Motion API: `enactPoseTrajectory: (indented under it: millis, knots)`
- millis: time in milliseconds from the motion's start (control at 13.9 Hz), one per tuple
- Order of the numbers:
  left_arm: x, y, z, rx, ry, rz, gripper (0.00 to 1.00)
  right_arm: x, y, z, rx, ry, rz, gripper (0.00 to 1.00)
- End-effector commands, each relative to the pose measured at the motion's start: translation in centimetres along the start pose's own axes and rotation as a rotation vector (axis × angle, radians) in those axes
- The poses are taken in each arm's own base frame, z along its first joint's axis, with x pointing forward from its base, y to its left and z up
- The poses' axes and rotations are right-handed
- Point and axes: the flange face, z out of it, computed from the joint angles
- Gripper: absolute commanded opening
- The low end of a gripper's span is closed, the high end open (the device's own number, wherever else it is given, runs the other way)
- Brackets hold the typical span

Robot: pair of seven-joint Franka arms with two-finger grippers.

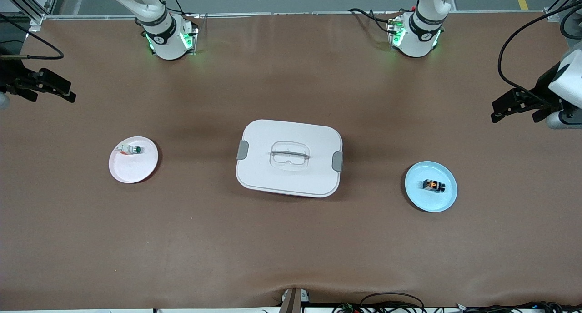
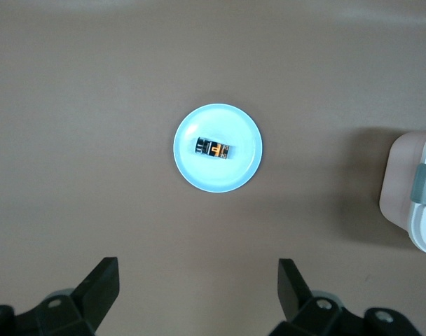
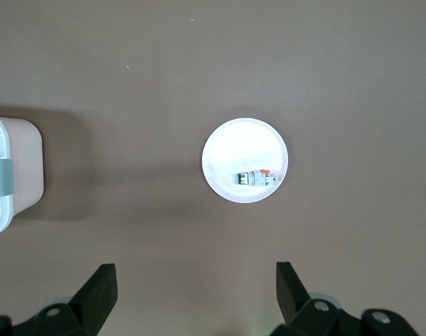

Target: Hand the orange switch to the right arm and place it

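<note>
The orange switch [image 1: 433,185], a tiny black part with an amber middle, lies on a light blue plate [image 1: 420,195] toward the left arm's end of the table. It also shows in the left wrist view [image 2: 214,149] on that plate [image 2: 220,176]. My left gripper [image 1: 498,112] hangs open and empty high over the table's edge at that end, apart from the plate; its jaws stand wide in the left wrist view [image 2: 197,269]. My right gripper [image 1: 68,92] hangs open and empty high over the right arm's end of the table, and shows in its own wrist view [image 3: 195,273].
A white lidded box [image 1: 289,158] with grey clips sits at the table's middle. A small white part with a green top [image 1: 132,150] lies on a pale pink plate [image 1: 132,169] toward the right arm's end, also in the right wrist view [image 3: 256,178].
</note>
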Motion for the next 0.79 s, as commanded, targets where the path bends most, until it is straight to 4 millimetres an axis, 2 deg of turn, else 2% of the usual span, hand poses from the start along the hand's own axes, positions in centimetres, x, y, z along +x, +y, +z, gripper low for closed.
enactPoseTrajectory:
  millis: [0, 576, 720]
  knots:
    - [-0.01, -0.05, -0.4, -0.007, -0.007, 0.012, 1.0, -0.5, 0.17, -0.15, 0.008, 0.004, -0.004, 1.0]
    - [0.06, 0.0, -0.67, -0.011, -0.002, 0.005, 1.0, -0.49, 0.02, -0.08, 0.008, 0.003, -0.007, 1.0]
    - [0.05, -0.48, -0.52, -0.014, -0.006, -0.006, 1.0, -0.44, 0.1, -0.08, 0.008, 0.003, -0.005, 1.0]
